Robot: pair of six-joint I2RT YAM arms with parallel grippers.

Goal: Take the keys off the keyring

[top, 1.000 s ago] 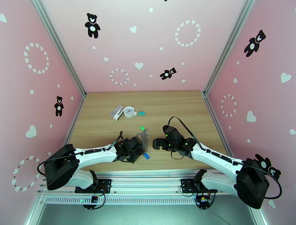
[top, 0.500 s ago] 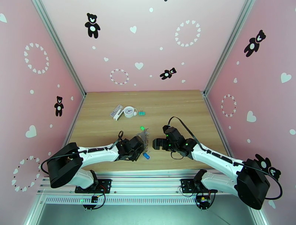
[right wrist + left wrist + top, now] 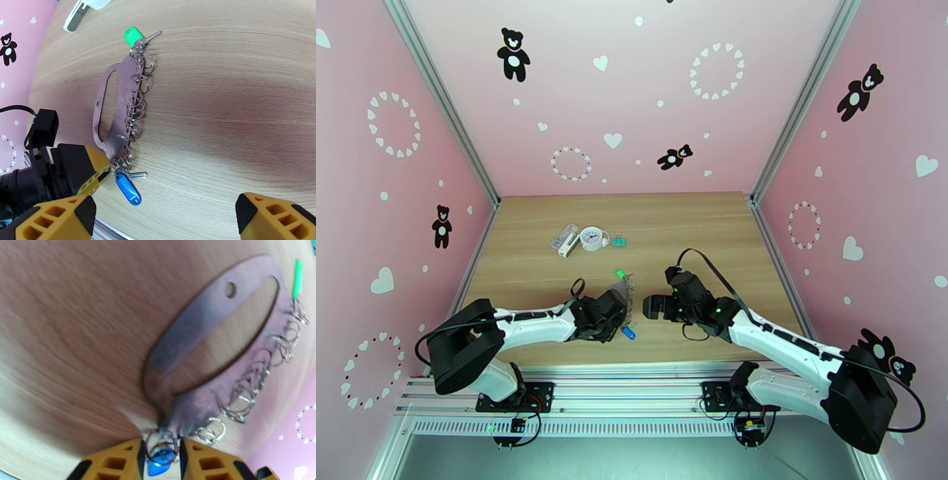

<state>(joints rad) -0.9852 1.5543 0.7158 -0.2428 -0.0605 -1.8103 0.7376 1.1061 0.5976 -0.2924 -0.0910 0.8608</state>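
The keyring (image 3: 114,118), a grey oval strap with a chain of small metal rings, lies flat on the wooden table (image 3: 695,229) between the two arms. The green key (image 3: 133,36) hangs at its far end and the blue key (image 3: 128,188) at its near end. My left gripper (image 3: 161,459) is at that near end, its yellow fingers (image 3: 118,461) pressed against a small ring with the blue key's head just behind it. My right gripper (image 3: 166,221) hovers wide open to the right of the keyring (image 3: 624,294), holding nothing.
At the table's back left stand a round white clock (image 3: 591,237), a teal binder clip (image 3: 618,241) and a white oblong item (image 3: 566,238). The pink walls close in on three sides, and the table's near edge lies just in front of the blue key (image 3: 629,332).
The left gripper's jaws have narrowed around the ring at the keyring's near end, and the left arm has crept slightly rightward. The right arm and the keyring have stayed put.
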